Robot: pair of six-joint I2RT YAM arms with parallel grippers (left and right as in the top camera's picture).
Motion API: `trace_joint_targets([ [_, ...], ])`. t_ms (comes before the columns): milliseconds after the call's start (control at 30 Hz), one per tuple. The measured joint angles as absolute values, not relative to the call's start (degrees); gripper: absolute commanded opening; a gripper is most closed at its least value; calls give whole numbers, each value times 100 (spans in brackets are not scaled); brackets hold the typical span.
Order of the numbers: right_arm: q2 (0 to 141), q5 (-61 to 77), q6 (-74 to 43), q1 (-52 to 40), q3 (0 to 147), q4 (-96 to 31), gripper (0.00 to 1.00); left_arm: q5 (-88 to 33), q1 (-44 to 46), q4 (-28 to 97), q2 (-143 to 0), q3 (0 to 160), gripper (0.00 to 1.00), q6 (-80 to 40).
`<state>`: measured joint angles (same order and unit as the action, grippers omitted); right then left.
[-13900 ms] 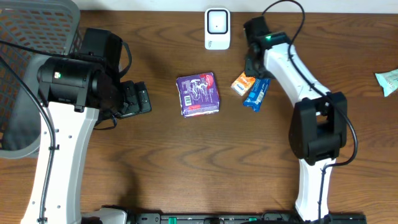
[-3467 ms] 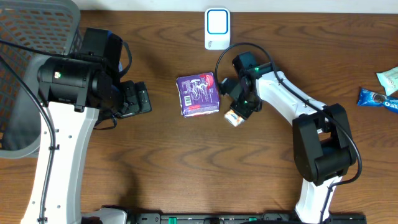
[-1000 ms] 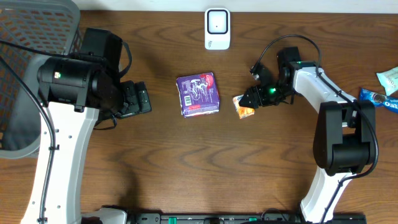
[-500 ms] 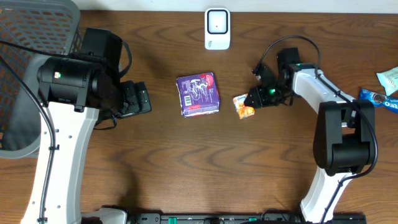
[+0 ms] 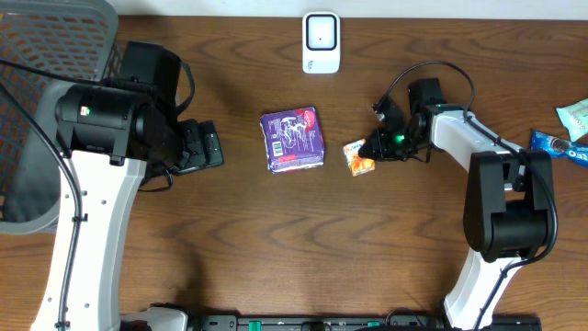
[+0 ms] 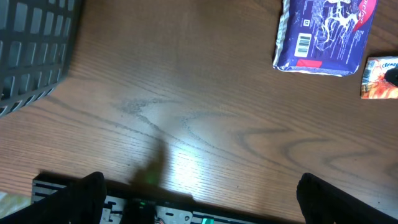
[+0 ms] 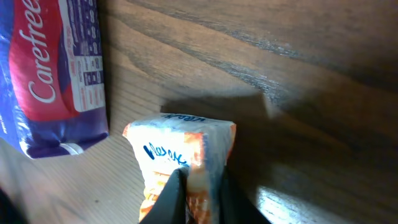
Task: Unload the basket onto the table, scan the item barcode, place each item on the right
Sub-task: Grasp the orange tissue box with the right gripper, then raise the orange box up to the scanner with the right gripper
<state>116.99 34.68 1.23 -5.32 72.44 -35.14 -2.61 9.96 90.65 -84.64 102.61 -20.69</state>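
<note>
At the far left, the mesh basket (image 5: 37, 55) and the left gripper (image 5: 209, 145), hanging released with its fingers spread wide above the table (image 5: 276, 239), play no part yet, so little can go wrong there unless that arm swings toward the middle and bumps something. The purple pack (image 5: 292, 139) lies flat just left of the work, and a careless lift or sweep could nudge it or drag it along. The scanner (image 5: 321, 41) stands at the far edge, well apart from the item, so the carry is long enough for a weak hold to fail. The orange packet (image 5: 358, 158), the thing to be scanned, sits on the wood between the purple pack and the right gripper (image 5: 371, 147), which is clenched on the right side of it. That thin pinch on soft, crinkly wrapping looks like the main risk: the packet could slip out, twist, or droop so that its barcode faces away from the scanner. The loose wrappers (image 5: 559, 149) at the right edge seem out of harm's way.
</note>
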Motion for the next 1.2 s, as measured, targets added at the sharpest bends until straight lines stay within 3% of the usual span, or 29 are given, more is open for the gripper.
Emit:
trace_joint_targets([
  [333,11734,3140,-128,-569,7972,-4440,1,-263,996,9065,-8464,10261,98,-2069],
  [567,11734,1227,-228,-996,9629,-4508,1,-263,996,9065,-8464,10261,98,-2069],
  [867,11804,-2049,478,-2069,9872,-1291,1,-261,996,9063,-8464,10261,98,-2069],
  [1200,12787,-2941,2561,-2421,9939,1308,1,-259,996,9063,-8464,10261,98,-2069],
])
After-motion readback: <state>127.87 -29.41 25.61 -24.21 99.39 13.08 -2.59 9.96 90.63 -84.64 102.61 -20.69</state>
